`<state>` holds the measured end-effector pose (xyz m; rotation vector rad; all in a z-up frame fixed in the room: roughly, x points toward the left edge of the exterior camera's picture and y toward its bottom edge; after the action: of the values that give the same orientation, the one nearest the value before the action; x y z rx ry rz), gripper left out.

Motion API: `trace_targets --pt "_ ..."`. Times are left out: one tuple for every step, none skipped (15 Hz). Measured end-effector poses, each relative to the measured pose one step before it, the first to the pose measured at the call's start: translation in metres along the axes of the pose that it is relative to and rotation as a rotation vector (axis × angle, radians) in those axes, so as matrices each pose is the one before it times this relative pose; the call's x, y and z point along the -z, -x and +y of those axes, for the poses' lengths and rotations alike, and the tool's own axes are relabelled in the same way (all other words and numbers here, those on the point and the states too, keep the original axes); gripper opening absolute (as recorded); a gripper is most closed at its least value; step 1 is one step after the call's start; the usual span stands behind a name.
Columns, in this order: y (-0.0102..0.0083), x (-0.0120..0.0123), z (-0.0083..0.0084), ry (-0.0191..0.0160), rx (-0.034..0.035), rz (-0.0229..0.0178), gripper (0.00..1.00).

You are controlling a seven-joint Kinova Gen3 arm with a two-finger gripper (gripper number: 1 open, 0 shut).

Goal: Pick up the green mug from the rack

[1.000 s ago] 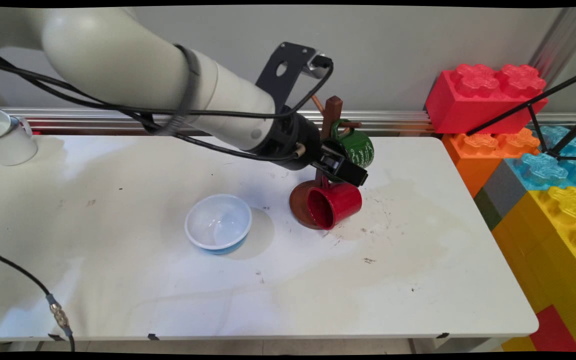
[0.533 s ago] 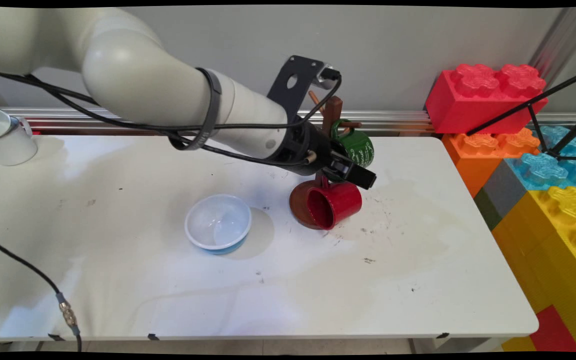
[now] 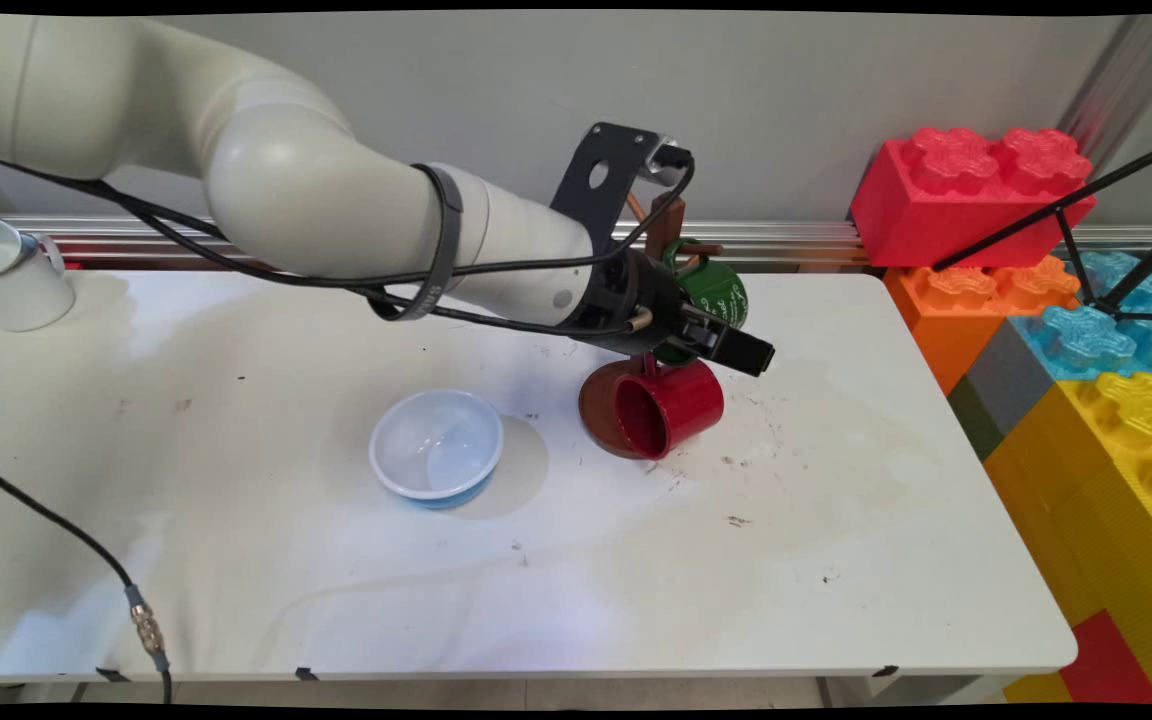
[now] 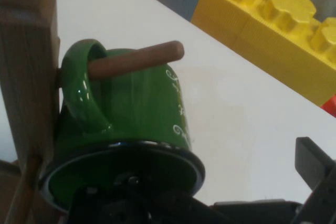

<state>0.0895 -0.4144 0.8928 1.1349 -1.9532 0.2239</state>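
Note:
A green mug [image 3: 719, 293] hangs by its handle on a peg of a brown wooden mug tree [image 3: 665, 222]. My gripper [image 3: 739, 346] is right up against the mug's lower side and looks open. In the hand view the green mug [image 4: 126, 119] fills the left half. Its rim is just above the black linkage, the peg [image 4: 135, 60] runs through the handle, and the post [image 4: 26, 66] stands at the left. One finger [image 4: 314, 169] shows far to the right and the other is hidden. A red mug [image 3: 671, 405] hangs lower, over the tree's round base [image 3: 596, 400].
A white and blue bowl [image 3: 436, 455] sits left of the tree on the white table [image 3: 836, 560]. A white mug [image 3: 6, 272] stands at the far left. Large toy bricks [image 3: 1086, 320] are stacked along the right edge. A black cable [image 3: 86, 560] crosses the near left corner.
The arm has stretched to the right, carrying the gripper along past the green mug's underside. The mugs, the tree and the bowl have not moved.

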Motion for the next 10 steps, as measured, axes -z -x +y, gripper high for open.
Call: trace_targets --pt "0.00065 -0.0014 -0.00037 0.00102 0.00104 0.00511 1.0" --pt "0.00083 -0.0011 -0.00063 0.00017 0.00181 0.00485 1.0" --pt "0.0006 -0.00081 -0.00048 0.00007 0.00147 0.00398 1.0" --pt "0.00037 -0.00067 -0.00042 -0.0001 0.0015 0.00262 1.0" --pt "0.00044 -0.00077 -0.00063 -0.00015 0.0027 0.00449 1.0" --pt "0.00034 -0.00057 -0.00062 -0.00096 0.0024 0.00303 1.0" --pt "0.00038 -0.00084 -0.00092 -0.00125 0.00332 0.00439 1.0" --pt "0.00023 -0.00062 -0.00062 -0.00028 0.00235 0.00291 1.0" --pt "0.0004 -0.00087 -0.00089 -0.00048 0.00309 0.00378 1.0" --pt "0.00028 -0.00053 -0.00055 0.00006 0.00206 0.00255 1.0"
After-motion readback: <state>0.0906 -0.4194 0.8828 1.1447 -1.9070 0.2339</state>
